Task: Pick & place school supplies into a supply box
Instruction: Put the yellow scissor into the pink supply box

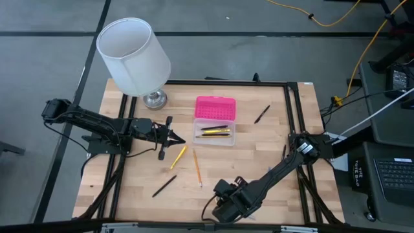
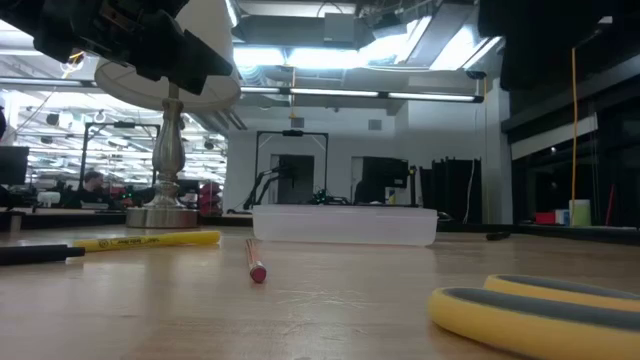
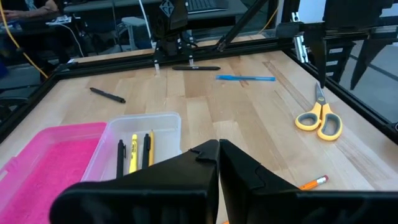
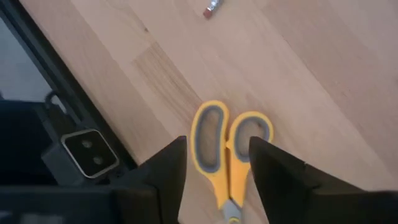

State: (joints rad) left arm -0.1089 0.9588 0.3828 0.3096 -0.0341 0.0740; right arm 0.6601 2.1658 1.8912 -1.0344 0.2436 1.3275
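The clear supply box point(image 1: 215, 133) lies open with its pink lid point(image 1: 215, 107) folded toward the far edge, and several pens lie inside point(image 3: 134, 152). Loose on the table are a yellow pen point(image 1: 178, 157), an orange pencil point(image 1: 196, 167), black pens point(image 1: 164, 186) point(image 1: 262, 114) and a blue pen point(image 3: 245, 78). The yellow-handled scissors point(image 4: 229, 140) lie flat near the near edge. My right gripper point(image 4: 217, 171) hovers over them, open, with a finger on either side of the handles. My left gripper point(image 1: 174, 138) is shut and raised left of the box.
A white-shaded lamp point(image 1: 134, 55) stands on its metal base point(image 1: 155, 99) at the far left corner. A black frame rail point(image 1: 294, 116) borders the table. Bare wood lies between the box and the right arm point(image 1: 284, 165).
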